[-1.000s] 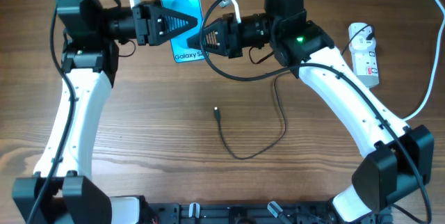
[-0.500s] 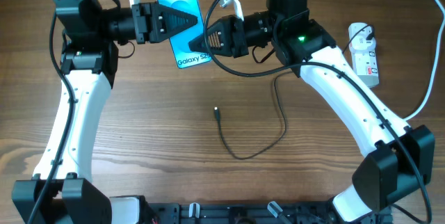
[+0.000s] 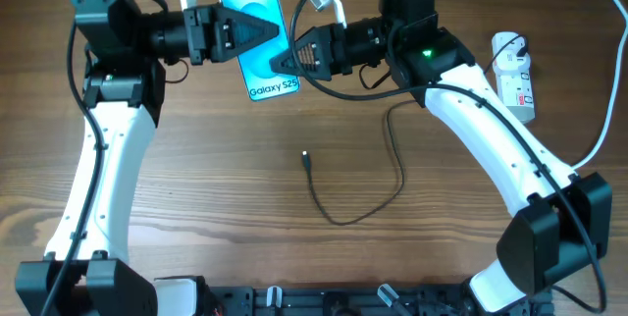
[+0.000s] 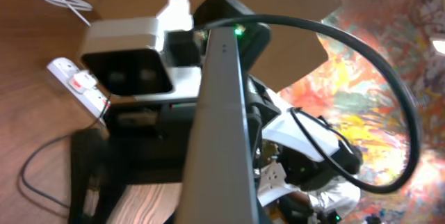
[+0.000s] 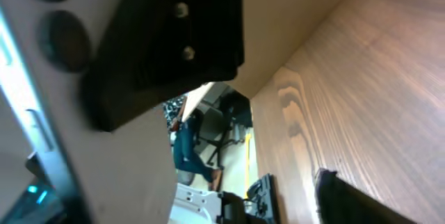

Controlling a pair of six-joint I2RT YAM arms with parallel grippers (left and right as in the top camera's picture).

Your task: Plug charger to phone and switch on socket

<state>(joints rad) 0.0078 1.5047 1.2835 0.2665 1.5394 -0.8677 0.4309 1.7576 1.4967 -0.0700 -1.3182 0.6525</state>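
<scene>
On the counter, overhead view.
- Item one: the phone, near the far edge, left of middle, tilted and apparently lifted off the wood. The screen faces up, lettered "Galaxy S25" along its lower end.
- Item two: my left end effector, clamped on the phone's upper half.
- Item three: my right end effector, its fingertips overlapping the phone's right edge.
- Item four: the charger, cable looping loose across the middle of the counter. Its metal tip lies free near the centre, well apart from the phone.
- Item five: the socket, by the right edge toward the far corner, with a black plug in it and a white cord trailing off.

Left wrist view. The phone stands edge-on down the middle of my sight. Beyond it are the right arm, a green lamp lit, and the socket at far left. No legible writing.

Right wrist view. My fingers stand wide apart, one above and one at lower right, with bare wood between. The phone's side fills the left, and I grip nothing.

Handling note, my judgement: the step is leaving the phone to my left hold alone. I should hold that clamp square and leave the lettered end open for the connector. The right should draw away sideways without nudging the glass, then take the cable just behind its tip.
</scene>
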